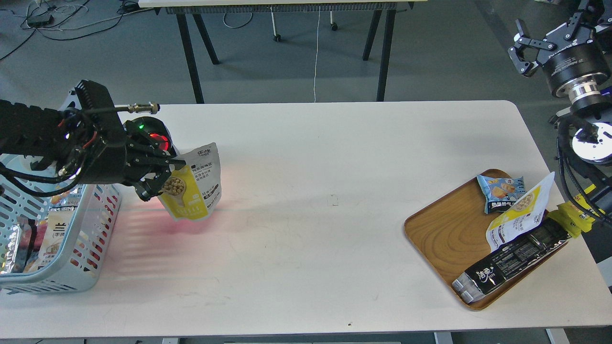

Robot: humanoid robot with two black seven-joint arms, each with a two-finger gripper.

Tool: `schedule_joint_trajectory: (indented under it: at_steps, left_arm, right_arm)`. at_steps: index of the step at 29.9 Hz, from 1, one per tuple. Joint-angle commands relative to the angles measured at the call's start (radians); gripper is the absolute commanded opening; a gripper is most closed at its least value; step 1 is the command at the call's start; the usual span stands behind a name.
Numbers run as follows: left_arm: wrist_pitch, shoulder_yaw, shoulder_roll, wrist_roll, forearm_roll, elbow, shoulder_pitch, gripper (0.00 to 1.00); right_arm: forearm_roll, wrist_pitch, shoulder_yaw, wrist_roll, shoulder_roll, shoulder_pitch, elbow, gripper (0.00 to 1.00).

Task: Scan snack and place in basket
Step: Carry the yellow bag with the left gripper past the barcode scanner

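Observation:
My left gripper (165, 174) is shut on the snack (198, 188), a white-and-yellow foil pouch with a round bean picture, and holds it above the table just in front of the black scanner (152, 135), which shows red and green lights. A red glow falls on the table under the pouch. The pale blue-white slotted basket (91, 239) stands at the table's left edge, below my left arm, with several packets inside. My right gripper (521, 52) is raised off the table's far right corner, its fingers spread and empty.
A rectangular brown wooden tray (442, 234) at the right holds a small blue packet (502, 191), a second white-and-yellow pouch (519, 215) and a long black packet (516, 260). A yellow item (573, 217) lies at the table's right edge. Another table's legs (191, 57) stand behind.

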Motion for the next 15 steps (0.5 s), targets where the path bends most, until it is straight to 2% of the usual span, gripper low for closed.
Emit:
schedule_joint_trajectory:
  at_steps: [1, 15]
  left_arm:
    - [0.0, 0.0, 0.013, 0.0, 0.0, 0.0, 0.001, 0.0]
    - [0.0, -0.001, 0.019, 0.0, 0.0, 0.005, 0.003, 0.0]
  right_arm:
    - [0.0, 0.002, 0.0, 0.0, 0.001, -0.001, 0.001, 0.99]
    - [0.0, 0.002, 0.0, 0.0, 0.004, -0.001, -0.001, 0.99]
